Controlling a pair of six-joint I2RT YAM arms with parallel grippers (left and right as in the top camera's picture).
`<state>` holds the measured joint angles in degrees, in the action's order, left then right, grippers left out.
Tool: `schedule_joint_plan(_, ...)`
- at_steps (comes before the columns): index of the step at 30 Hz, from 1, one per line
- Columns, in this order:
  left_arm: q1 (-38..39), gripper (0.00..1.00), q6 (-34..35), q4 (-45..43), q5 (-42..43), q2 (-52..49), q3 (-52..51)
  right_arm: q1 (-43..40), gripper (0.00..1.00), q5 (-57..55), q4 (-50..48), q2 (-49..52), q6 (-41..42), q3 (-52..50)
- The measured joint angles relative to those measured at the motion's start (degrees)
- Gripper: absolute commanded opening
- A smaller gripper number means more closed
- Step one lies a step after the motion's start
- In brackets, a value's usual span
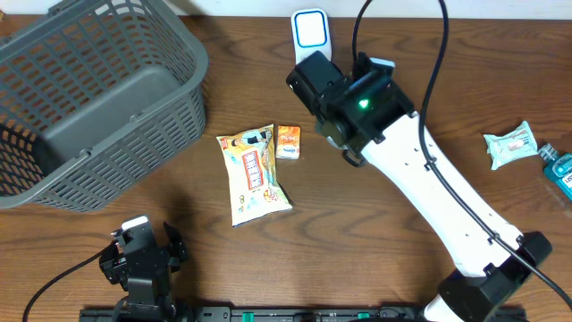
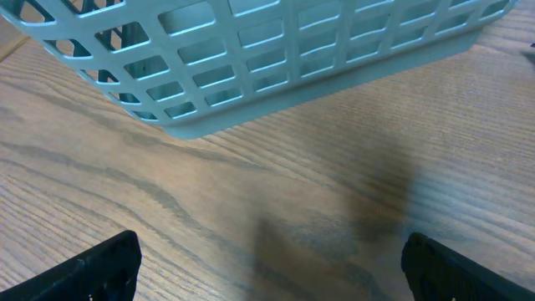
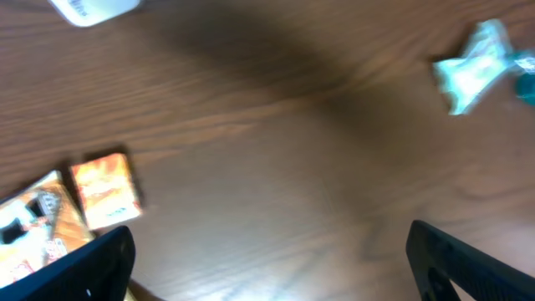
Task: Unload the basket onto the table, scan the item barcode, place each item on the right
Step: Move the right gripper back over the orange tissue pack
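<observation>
The table [image 1: 375, 250] under me is dark brown wood with a long, streaky grain. At its far left corner stands a grey plastic basket [image 1: 179, 116], a lattice of rectangular holes with a solid floor. Near the table's middle lies a crinkled foil snack packet [image 1: 253, 173], cream and orange, flat on the wood. The small orange box [image 1: 288, 141], a stiff little carton, lies just beside the packet's upper right corner. A white scanner [image 1: 310, 29] with rounded corners and a blue-edged face stands at the far edge, near my right wrist. Off to the right lie a crumpled teal wrapper [image 1: 511, 145] and, at the very edge, something blue that I cannot make out. My right claw [image 3: 272, 230] hangs over bare wood with its black fingers [image 3: 92, 267] spread wide, gripping nothing and touching nothing; the orange box lies off to one side of it, and that view is blurred. My left claw [image 2: 272, 238] is parked at the near edge facing the basket's wall, jaws wide apart and likewise empty.
</observation>
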<state>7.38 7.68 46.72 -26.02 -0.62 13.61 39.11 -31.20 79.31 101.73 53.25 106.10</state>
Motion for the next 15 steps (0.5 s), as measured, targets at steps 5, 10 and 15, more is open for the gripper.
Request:
schedule_joint_plan(5,0.0,1.00,0.0,0.0,0.0,0.0,0.0,-0.2,0.93,9.0,-24.4,2.0,-12.1,-11.7)
schedule_joint_plan(10,0.0,1.00,0.0,0.0,0.0,0.0,0.0,-0.2,0.86,15.1,-36.3,8.4,-18.7,-15.7)
schedule_joint_plan(15,0.0,1.00,0.0,0.0,0.0,0.0,0.0,-0.2,0.82,16.9,-42.2,14.5,-20.6,-15.9)
